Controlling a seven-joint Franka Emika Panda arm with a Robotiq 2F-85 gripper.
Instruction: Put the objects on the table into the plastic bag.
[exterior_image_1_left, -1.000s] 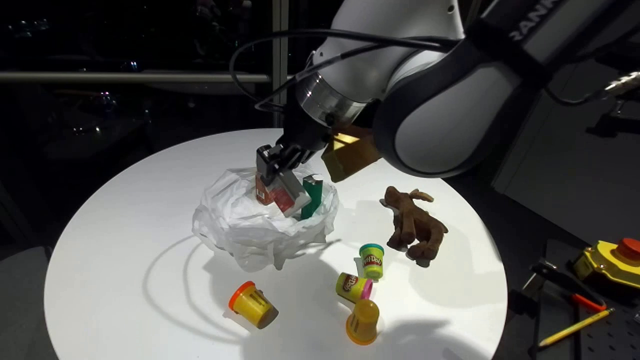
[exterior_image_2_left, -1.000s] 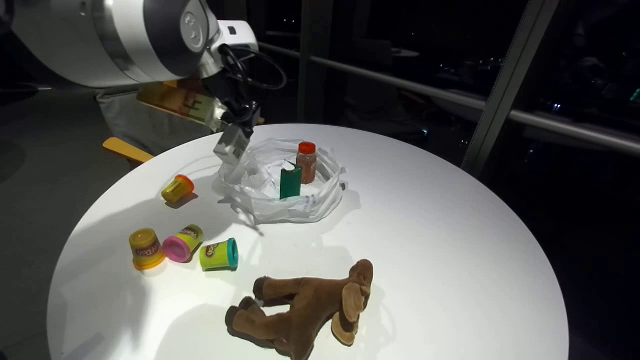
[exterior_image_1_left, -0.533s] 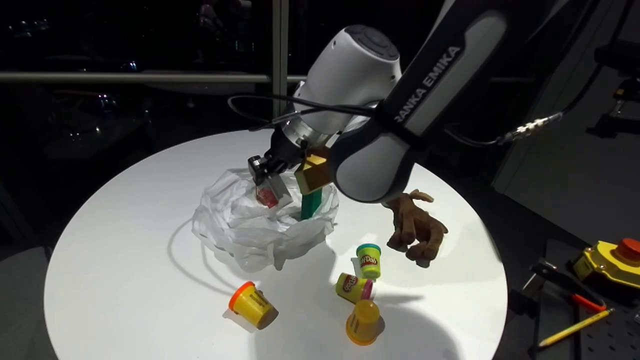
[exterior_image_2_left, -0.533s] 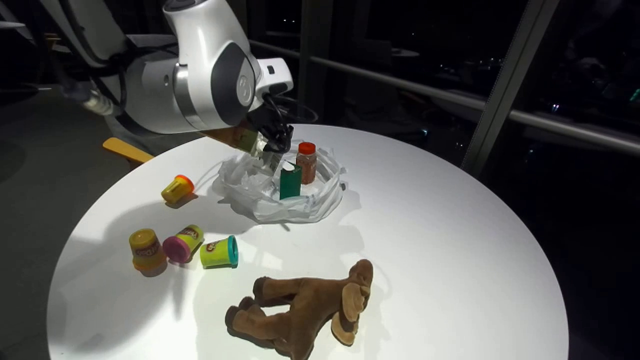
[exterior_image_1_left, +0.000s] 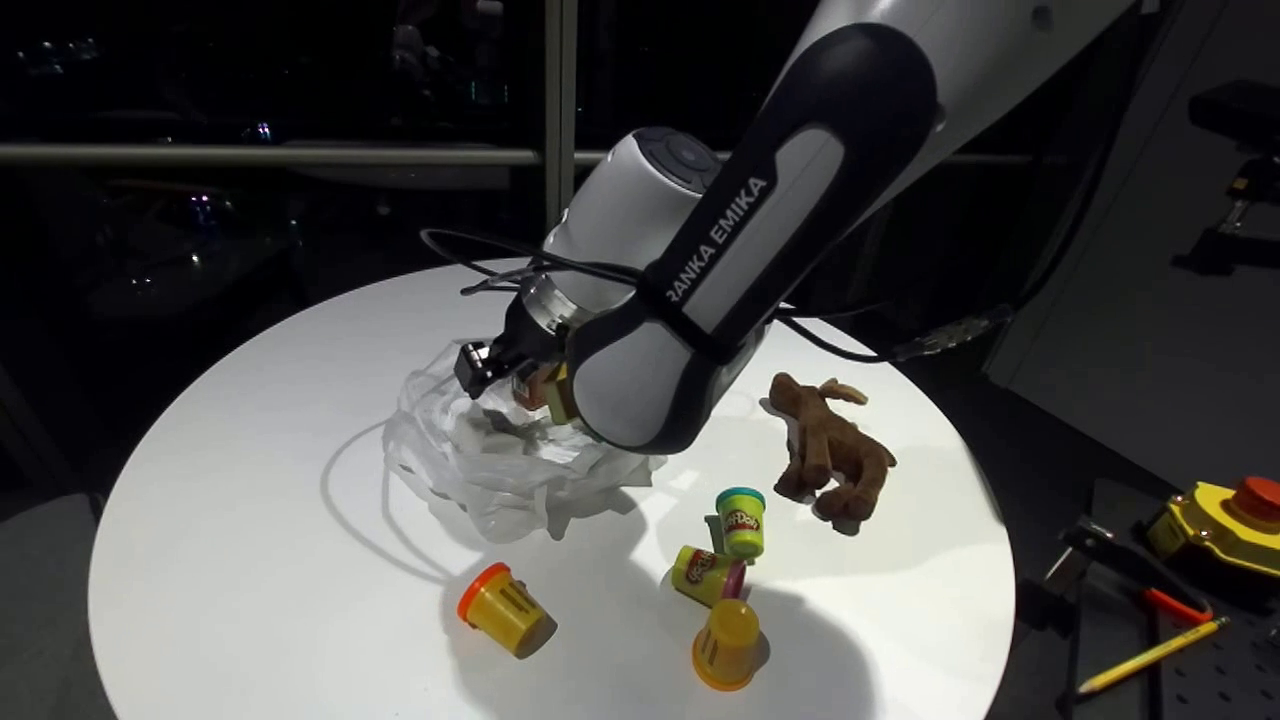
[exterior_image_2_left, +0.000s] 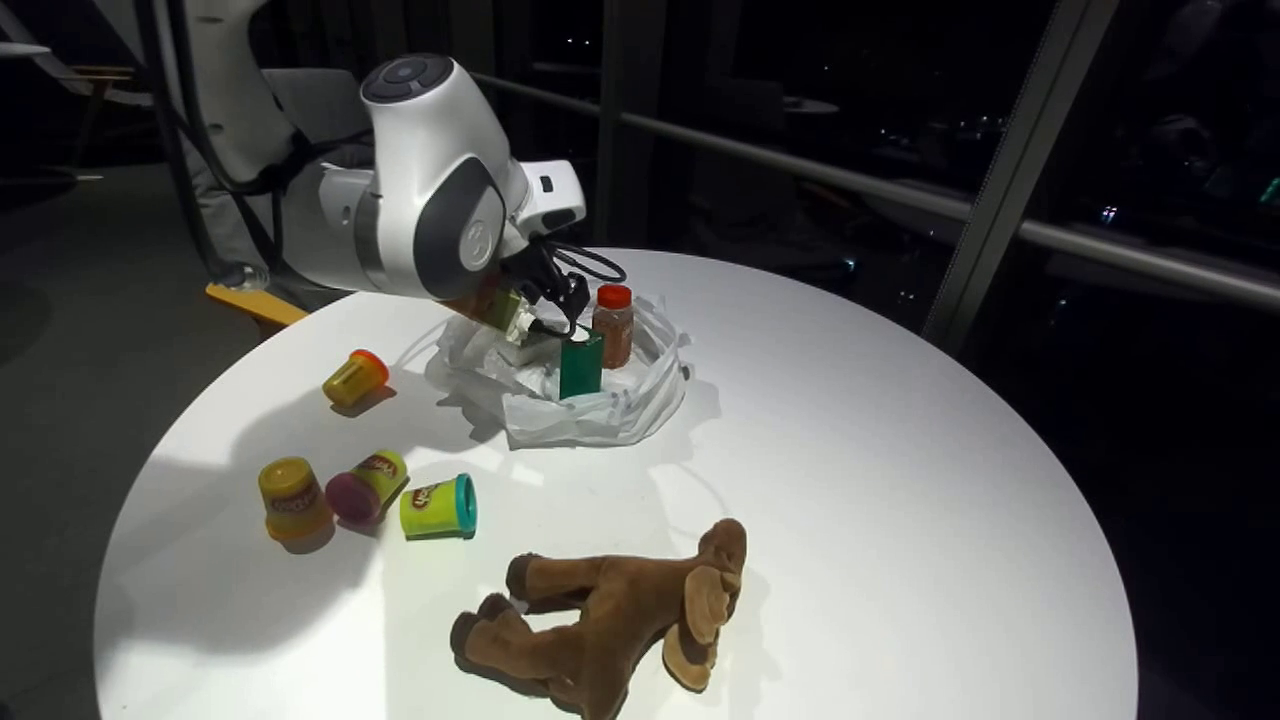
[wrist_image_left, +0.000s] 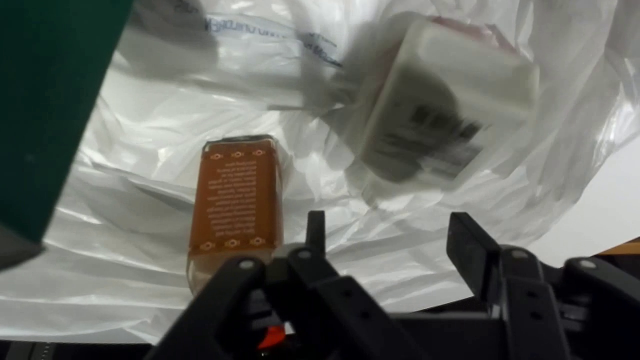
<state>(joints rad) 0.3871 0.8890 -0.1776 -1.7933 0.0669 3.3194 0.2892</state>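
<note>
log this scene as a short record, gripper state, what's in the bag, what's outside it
gripper: open, holding nothing, above the bag
bag: white plastic, mouth open, on the table
inside, standing: green box; red-lidded jar
inside, lying: pale box, clear of the gripper
outside, on their sides: orange-lidded tub; pink-lidded tub; teal-lidded tub; brown plush toy
outside, standing on its lid: yellow tub
off the table: yellow pencil
progress: three items seen in the bag, five outside on the table
</note>
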